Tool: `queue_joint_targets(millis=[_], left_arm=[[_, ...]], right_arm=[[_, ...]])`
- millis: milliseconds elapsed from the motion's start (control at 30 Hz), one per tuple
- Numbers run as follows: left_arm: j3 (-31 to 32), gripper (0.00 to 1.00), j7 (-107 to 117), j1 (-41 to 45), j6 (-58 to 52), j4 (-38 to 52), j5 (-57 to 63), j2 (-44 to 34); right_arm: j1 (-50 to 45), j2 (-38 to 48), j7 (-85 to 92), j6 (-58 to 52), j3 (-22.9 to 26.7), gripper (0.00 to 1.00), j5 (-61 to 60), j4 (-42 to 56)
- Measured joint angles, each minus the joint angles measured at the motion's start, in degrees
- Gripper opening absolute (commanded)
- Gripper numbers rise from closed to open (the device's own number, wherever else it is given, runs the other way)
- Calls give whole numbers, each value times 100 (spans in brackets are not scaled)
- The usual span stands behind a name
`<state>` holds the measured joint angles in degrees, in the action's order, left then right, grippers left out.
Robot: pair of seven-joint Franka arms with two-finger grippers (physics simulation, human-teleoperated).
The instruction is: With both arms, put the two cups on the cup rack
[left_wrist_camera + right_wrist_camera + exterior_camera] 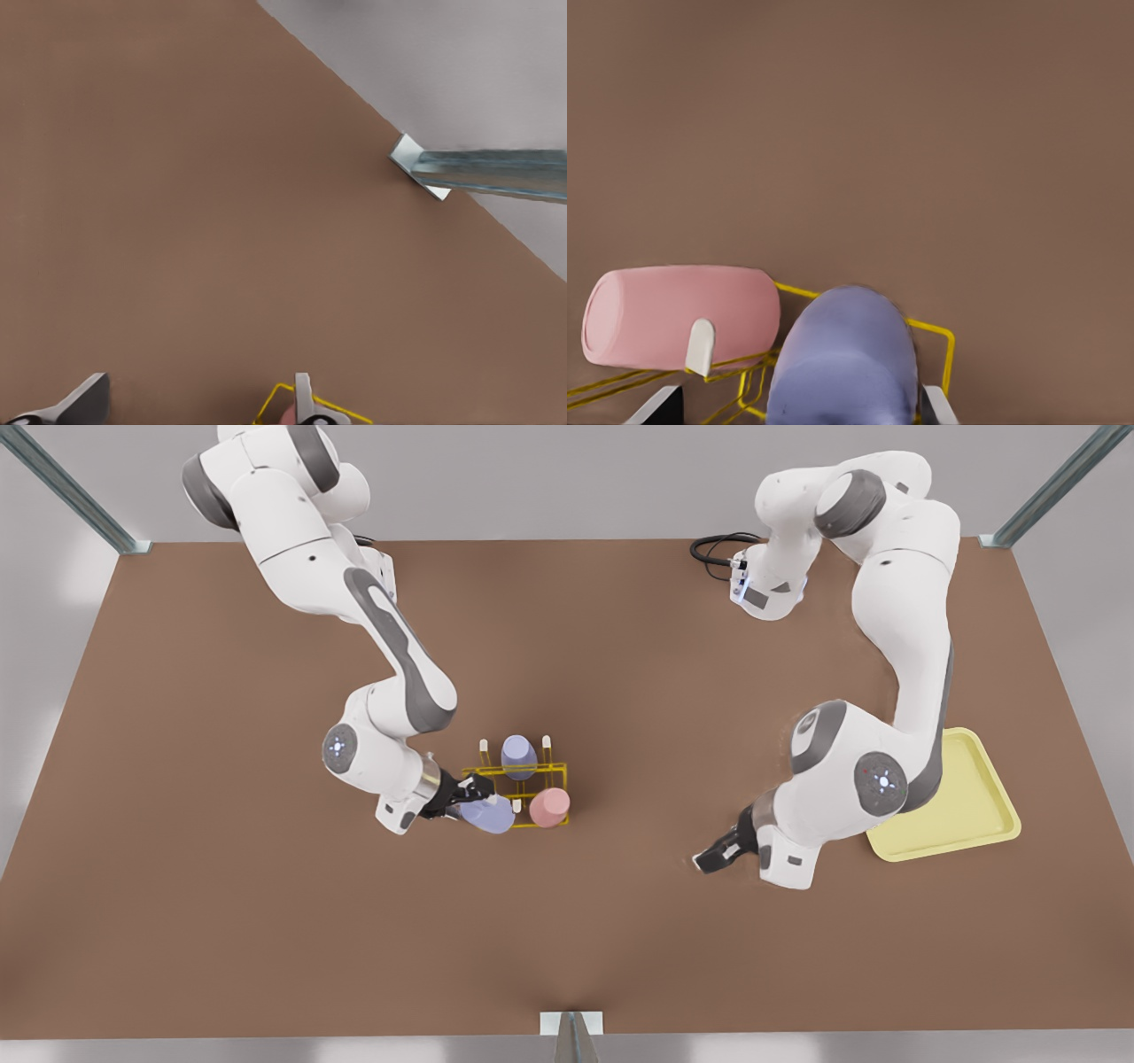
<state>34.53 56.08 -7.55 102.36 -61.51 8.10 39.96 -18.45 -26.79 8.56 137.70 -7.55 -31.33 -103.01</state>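
Right gripper (468, 797) open around lavender cup (489, 814) beside pink cup (550, 807) on rack (556, 769); left gripper (713, 856) spread, empty.

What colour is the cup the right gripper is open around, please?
Lavender-blue cup, clearest in the right wrist view.

— Any lettering, labels or numbers to report from the scene?
— None legible. The cups, the rack, the tray and the worktop carry no print in any view.
— And the arms?
— Plain white and grey casings, no brand or digits that can be read.
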Motion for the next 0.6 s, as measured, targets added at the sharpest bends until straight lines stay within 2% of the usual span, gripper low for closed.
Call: queue_joint_targets(millis=[67,133,200,367,467,600], left_arm=[[-130,100,-362,-462,-725,-14,306,-452],[-1387,100,-859,23,-1094,-1026,263,-1635],[-1963,100,-1336,287,-1443,-1321,119,-2029],[-2051,100,-2315,399,-2180,-1283,-40,-2185],[-2034,100,-2786,399,-2491,-1264,-80,-2185],[-2032,100,-3302,404,-2734,-1261,-103,-2179]], right_arm=[[-7,-15,-10,-13,0,100,18,9],[12,-13,-19,-57,9,100,29,89],[75,20,-27,-181,96,100,91,297],[484,198,-40,-1248,1437,100,2351,1232],[921,822,-28,-2293,1672,100,2954,1732],[1164,2238,19,-3410,1704,100,3241,1353]])
